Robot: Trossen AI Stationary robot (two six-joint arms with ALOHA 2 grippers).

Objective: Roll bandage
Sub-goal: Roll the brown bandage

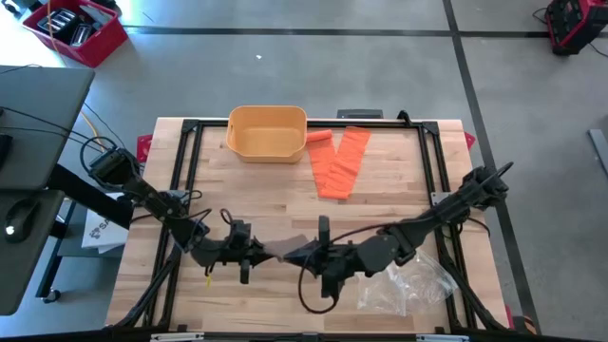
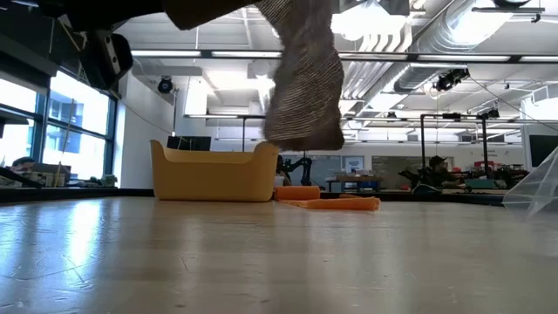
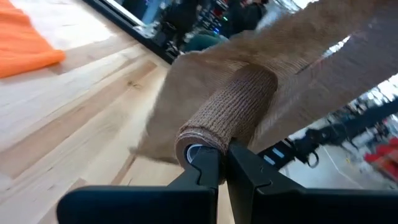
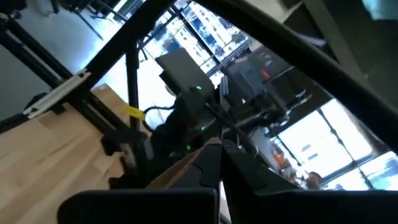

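A brown knit bandage point(image 1: 280, 249) is held above the table's near middle between my two grippers. It is partly wound into a roll point(image 3: 233, 112), and a loose strip point(image 3: 336, 56) runs off toward my right gripper. In the low view a slack part point(image 2: 305, 83) hangs clear of the tabletop. My left gripper point(image 1: 255, 253) is shut on the roll. My right gripper point(image 1: 302, 255) is shut on the strip. An orange bandage point(image 1: 342, 161) lies flat at the far middle. My left gripper pinches the roll's near end point(image 3: 198, 144) between its two fingertips point(image 3: 211, 171), coming at it along the roll's axis. The roll is lifted clear of the table and points away from the gripper. My right gripper pinches the loose brown strip point(image 4: 177, 169) at its fingertips point(image 4: 214, 163), reaching level from the table's right. The strip is clear of the table; how many layers it holds, I cannot tell.
A yellow bin point(image 1: 268, 131) stands at the far edge, left of the orange bandage. A clear plastic bag point(image 1: 408, 285) lies at the near right. A black frame point(image 1: 190, 142) runs around the table.
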